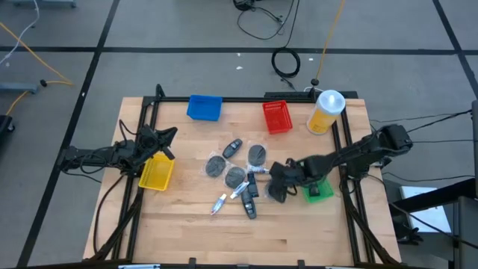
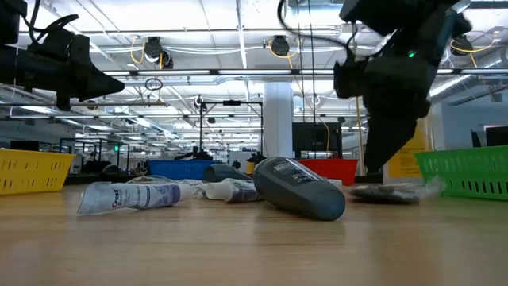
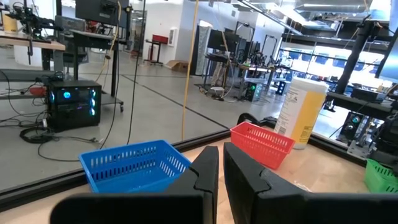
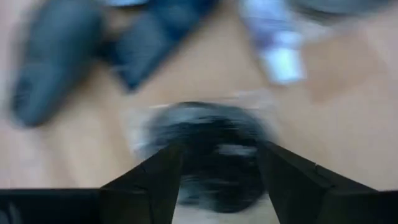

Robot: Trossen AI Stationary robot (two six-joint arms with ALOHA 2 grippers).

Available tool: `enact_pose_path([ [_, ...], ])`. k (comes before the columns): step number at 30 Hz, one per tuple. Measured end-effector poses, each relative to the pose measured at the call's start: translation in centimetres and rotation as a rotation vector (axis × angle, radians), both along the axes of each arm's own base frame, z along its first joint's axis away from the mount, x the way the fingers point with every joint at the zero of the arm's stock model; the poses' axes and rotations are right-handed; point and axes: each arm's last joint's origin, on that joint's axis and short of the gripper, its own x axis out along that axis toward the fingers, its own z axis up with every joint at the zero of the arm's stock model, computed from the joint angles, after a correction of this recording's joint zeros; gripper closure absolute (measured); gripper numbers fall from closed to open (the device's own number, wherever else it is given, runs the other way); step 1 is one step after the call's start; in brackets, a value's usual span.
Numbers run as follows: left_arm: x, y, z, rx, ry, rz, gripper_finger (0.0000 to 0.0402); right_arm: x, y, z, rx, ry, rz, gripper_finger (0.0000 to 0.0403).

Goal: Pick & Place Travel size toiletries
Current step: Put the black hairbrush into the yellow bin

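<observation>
Wooden tabletop carries the travel size toiletries in a loose cluster at its middle: grey discs in clear wrappers, dark little bottles, thin white tubes. One wrapped grey disc lies flat on the wood directly between the right gripper's parted fingers; whether they touch it cannot be told. In the high view that right gripper sits low at the cluster's right edge, just beside the green bin. Red bin, blue bin and yellow canister line the far edge. Left gripper, fingers clenched and empty, hovers over the yellow bin at the left.
</observation>
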Motion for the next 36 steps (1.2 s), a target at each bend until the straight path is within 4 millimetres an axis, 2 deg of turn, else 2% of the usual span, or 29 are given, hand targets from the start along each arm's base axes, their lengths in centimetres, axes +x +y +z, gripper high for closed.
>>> enact_pose_path([
  [3,0.0,0.0,0.0,0.000,0.001,0.000,0.0378,-0.2,-1.1,-0.2,0.018,0.045,-0.029,0.0204],
  [7,0.0,0.0,0.0,0.000,0.000,0.000,0.0378,-0.4,-1.6,-0.8,0.032,0.070,-0.029,0.0229],
  [16,0.0,0.0,0.0,0.000,0.001,0.000,0.0378,-1.3,-1.7,-2.5,0.044,0.053,0.032,0.0285],
  [19,0.0,0.0,0.0,0.000,0.000,0.000,0.0378,-1.3,-1.7,-2.7,0.044,0.028,0.074,0.0315],
  [24,0.0,0.0,0.0,0.000,0.000,0.000,0.0378,-1.3,-1.7,-2.7,0.005,0.024,0.154,0.0389],
  [26,0.0,0.0,0.0,0.000,0.000,0.000,0.0378,-1.3,-1.7,-2.7,-0.003,0.023,0.169,0.0396],
  [30,0.0,0.0,0.0,0.000,0.000,0.000,0.0378,-0.9,-1.6,-1.6,-0.017,-0.004,0.202,0.0395],
  [33,0.0,0.0,0.0,0.000,0.000,0.000,0.0378,-0.5,-1.6,0.5,-0.044,-0.059,0.246,0.0401],
  [36,0.0,0.0,0.0,0.000,0.000,0.000,0.0378,-0.7,-1.9,2.9,-0.154,-0.064,0.267,0.0401],
])
